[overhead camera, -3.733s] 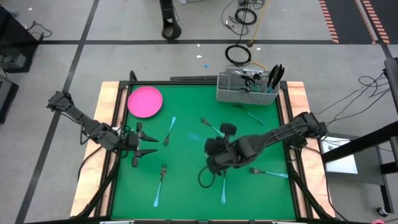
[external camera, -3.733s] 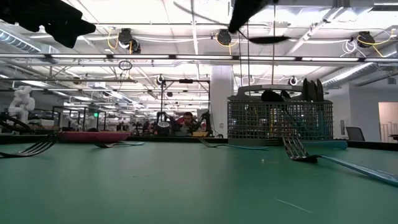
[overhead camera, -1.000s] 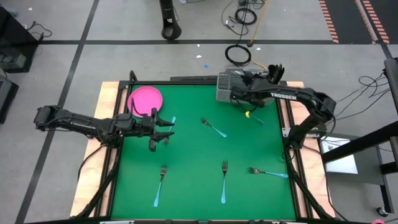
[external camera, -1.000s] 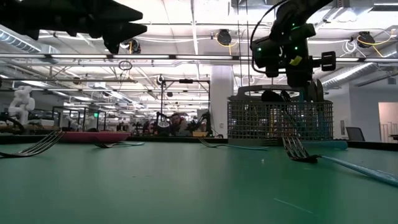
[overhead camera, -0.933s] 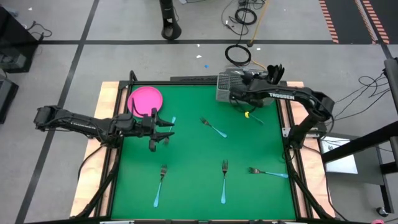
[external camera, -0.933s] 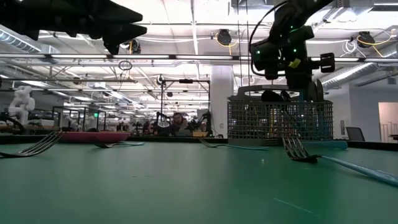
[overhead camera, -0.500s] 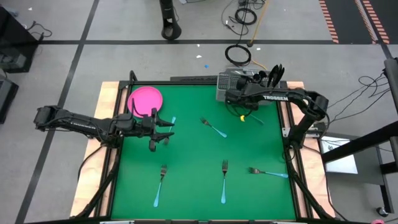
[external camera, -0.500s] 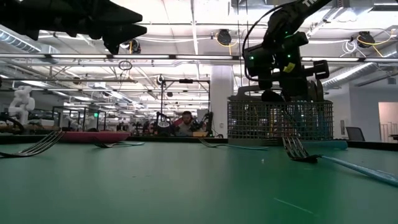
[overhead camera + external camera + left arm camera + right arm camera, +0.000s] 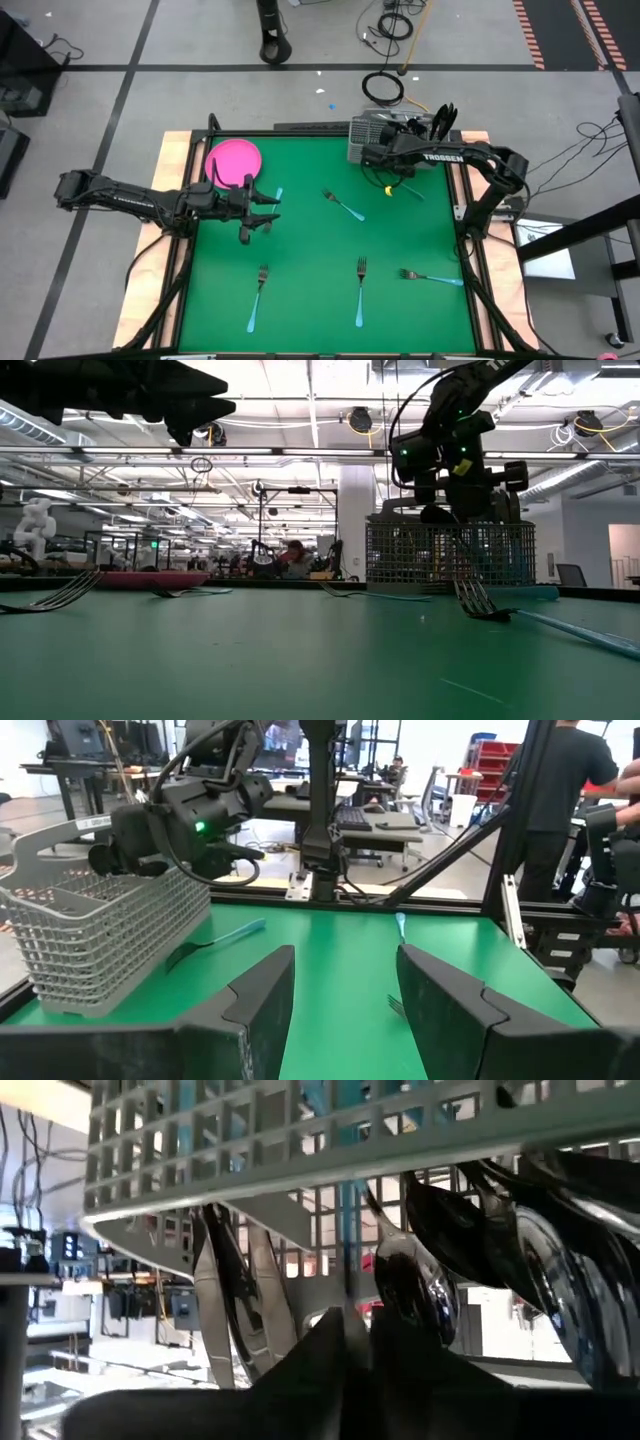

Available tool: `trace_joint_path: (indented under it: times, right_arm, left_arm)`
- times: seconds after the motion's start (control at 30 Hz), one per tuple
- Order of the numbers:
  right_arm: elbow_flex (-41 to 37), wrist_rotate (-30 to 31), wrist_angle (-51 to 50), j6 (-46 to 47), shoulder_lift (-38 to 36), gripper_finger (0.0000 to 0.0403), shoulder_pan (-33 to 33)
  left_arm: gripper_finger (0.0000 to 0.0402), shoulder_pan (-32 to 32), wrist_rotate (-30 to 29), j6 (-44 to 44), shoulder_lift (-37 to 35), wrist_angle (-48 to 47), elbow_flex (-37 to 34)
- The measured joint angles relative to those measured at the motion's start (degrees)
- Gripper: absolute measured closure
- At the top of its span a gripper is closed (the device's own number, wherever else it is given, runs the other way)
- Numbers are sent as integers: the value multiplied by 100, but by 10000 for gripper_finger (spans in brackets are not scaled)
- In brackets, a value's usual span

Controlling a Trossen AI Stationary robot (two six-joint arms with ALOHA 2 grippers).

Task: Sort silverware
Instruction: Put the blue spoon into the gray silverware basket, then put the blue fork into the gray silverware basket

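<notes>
Right end effector (image 9: 372, 152) at caddy (image 9: 400, 139) rim, finger state can't tell. Left end effector (image 9: 262, 210) part open, hovering nr plate (image 9: 233, 162). Forks (image 9: 360, 290) scattered on counter (image 9: 310, 250): light, stiff, slippery; prob best pinched mid-handle.

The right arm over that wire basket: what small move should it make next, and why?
Probably lift straight up out of the caddy. The right gripper sits at the caddy's compartments among the standing silverware, and forks wait on the green table. The left gripper hangs open near the pink plate.
</notes>
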Motion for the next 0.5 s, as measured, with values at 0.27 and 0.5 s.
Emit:
trace_joint_path:
  times: [0.27,0.5]
  right_arm:
    - [54,127,-10,28,-307,278,-91]
    - [760,314,2,46,-666,247,-84]
  left_arm:
    - [221,0,0,104,0,4,0]
    - [221,0,-2,142,-2,37,0]
